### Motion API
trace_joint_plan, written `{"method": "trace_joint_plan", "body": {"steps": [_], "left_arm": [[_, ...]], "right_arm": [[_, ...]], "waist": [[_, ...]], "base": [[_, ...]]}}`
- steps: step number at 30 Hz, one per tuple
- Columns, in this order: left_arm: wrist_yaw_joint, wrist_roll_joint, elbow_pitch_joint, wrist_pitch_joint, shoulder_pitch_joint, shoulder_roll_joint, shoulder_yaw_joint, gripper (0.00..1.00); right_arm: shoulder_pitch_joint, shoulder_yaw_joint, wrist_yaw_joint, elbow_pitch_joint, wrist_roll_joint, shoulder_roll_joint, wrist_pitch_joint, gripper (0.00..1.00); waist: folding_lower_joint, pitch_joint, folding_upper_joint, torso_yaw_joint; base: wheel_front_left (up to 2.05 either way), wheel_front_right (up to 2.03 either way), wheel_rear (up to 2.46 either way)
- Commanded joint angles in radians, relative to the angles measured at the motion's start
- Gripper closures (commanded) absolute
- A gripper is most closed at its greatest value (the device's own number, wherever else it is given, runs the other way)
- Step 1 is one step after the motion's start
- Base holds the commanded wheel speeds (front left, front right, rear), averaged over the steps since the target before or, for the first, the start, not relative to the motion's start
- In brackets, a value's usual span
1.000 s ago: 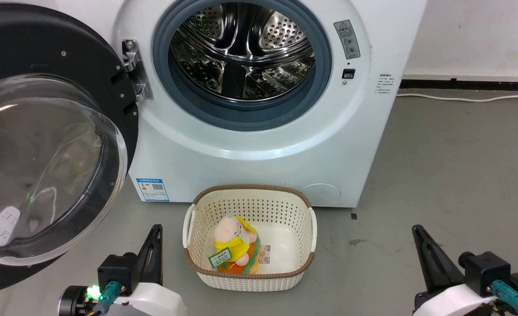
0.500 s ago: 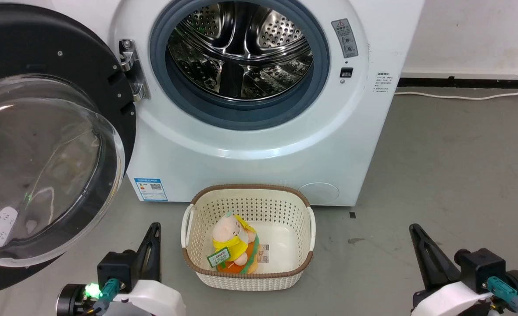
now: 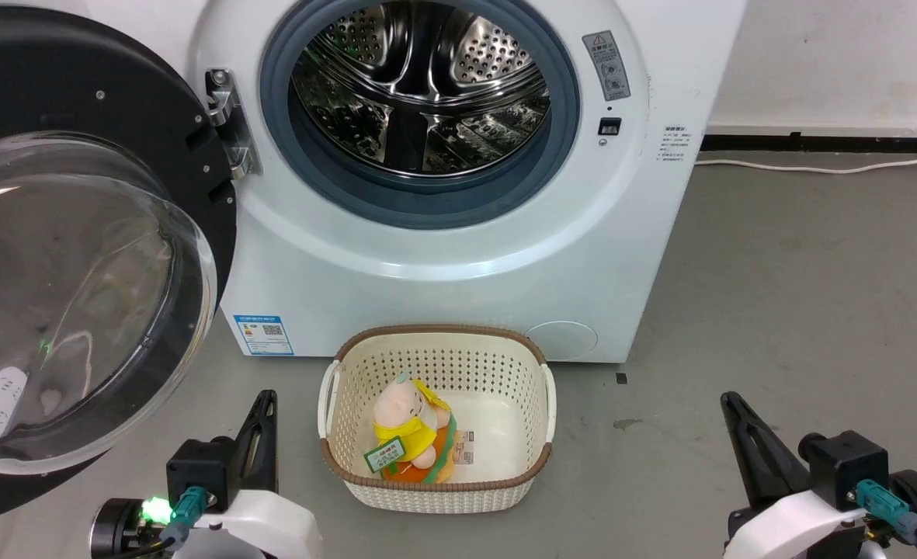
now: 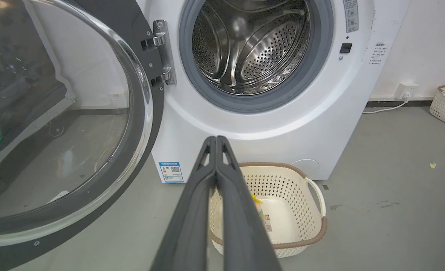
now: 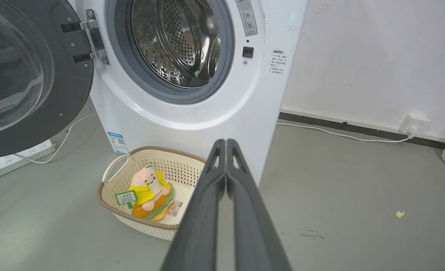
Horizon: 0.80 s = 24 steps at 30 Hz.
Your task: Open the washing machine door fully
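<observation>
- My left claw [image 3: 265,400] and right claw [image 3: 731,400] sit low and nearest me. Each has its two dark fingers pressed together on nothing, well clear of the door.
- Over the last second the whole head view has slid a little, with washer, basket and floor moving as one. That is my head moving, not the things. Both claws now sit slightly higher in it.
- Between the claws stands the basket [image 3: 435,334] on the smooth grey floor [image 3: 776,295]. It is cream perforated plastic with a brown woven rim, and a soft plush [image 3: 408,427] lies inside.
- The door [image 3: 78,272] hangs at my left, swung wide on its metal hinge [image 3: 225,124]. It has a glossy black ring and a bulging clear glass bowl. Its angle to the washer looks unchanged.
- I judge the door fully open, or very nearly, with no pull left for me.
- Farthest is the washer [image 3: 458,264], smooth and white, with a grey rubber gasket [image 3: 419,210] around a shiny holed steel drum [image 3: 419,85].
</observation>
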Motion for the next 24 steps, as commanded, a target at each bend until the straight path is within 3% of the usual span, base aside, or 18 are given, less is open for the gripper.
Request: {"method": "trace_joint_plan", "body": {"steps": [1, 24], "left_arm": [[-0.003, 0.009, -0.009, 0.006, 0.000, 0.000, 0.005, 1.00], [-0.006, 0.029, -0.028, 0.030, 0.000, -0.003, 0.019, 1.00]], "right_arm": [[-0.010, 0.004, 0.001, -0.010, -0.007, 0.005, 0.004, 1.00], [-0.015, 0.009, 0.001, -0.018, -0.017, 0.005, 0.029, 1.00]], "waist": [[0.0000, 0.000, 0.0000, -0.001], [0.0000, 0.003, 0.0000, -0.005]], "base": [[0.00, 0.00, 0.00], [0.00, 0.00, 0.00]]}}
